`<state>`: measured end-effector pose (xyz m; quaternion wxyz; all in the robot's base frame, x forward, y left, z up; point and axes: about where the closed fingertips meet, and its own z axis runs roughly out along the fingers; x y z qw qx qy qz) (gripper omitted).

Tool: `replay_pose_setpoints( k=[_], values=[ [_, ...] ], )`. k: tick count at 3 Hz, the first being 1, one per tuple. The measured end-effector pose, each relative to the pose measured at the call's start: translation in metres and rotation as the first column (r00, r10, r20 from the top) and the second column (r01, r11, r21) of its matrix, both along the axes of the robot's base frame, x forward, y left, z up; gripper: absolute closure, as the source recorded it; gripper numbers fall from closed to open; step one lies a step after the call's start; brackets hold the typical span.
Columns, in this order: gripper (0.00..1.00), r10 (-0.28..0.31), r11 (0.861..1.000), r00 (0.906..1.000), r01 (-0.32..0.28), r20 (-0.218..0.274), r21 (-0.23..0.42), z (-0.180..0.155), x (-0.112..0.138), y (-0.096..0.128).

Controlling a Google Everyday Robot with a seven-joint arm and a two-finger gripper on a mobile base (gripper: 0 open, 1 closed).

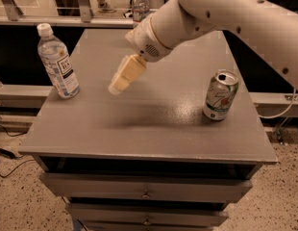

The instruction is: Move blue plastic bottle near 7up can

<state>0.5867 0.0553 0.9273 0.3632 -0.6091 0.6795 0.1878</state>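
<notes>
The blue plastic bottle (57, 61) stands upright near the left edge of the grey table (149, 124), with a white cap and a white label with dark print. The 7up can (221, 95) stands upright on the right side of the table. My gripper (121, 81) hangs above the middle of the table, pointing down and to the left, between the bottle and the can. It holds nothing and touches neither. It is nearer to the bottle than to the can.
A slimmer clear bottle (140, 6) stands at the table's far edge, partly behind my arm. Drawers sit below the table top. A railing and floor lie behind the table. Cables run on the floor at the left.
</notes>
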Motion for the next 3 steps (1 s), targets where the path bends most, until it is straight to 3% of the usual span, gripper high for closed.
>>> replay_pose_setpoints(
  k=[1, 3],
  values=[
    [0.00, 0.077, 0.984, 0.9969, -0.078, 0.011, 0.162, 0.011, 0.025, 0.061],
    [0.00, 0.168, 0.934, 0.9858, -0.161, 0.007, 0.318, 0.032, 0.038, 0.137]
  ],
)
